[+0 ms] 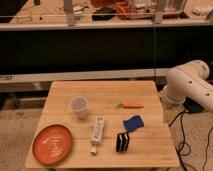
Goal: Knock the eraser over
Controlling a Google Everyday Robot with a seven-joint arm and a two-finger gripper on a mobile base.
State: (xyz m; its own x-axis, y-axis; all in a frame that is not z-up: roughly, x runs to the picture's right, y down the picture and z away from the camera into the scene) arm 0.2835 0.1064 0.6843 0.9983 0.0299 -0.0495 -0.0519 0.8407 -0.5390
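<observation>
Camera view: the gripper is out of frame, so its jaws cannot be told; only the smooth, rounded white arm (190, 84) shows at right. Well apart from it, the eraser (122, 142), a black white-striped block, stands upright near the front edge of the wooden plank table (150, 150), long axis vertical

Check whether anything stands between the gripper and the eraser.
The gripper is out of view; only the arm shows, past the right edge of the table. Nothing visible stands between it and the eraser: the blue pad lies just behind the eraser, the white bar to its left.
</observation>
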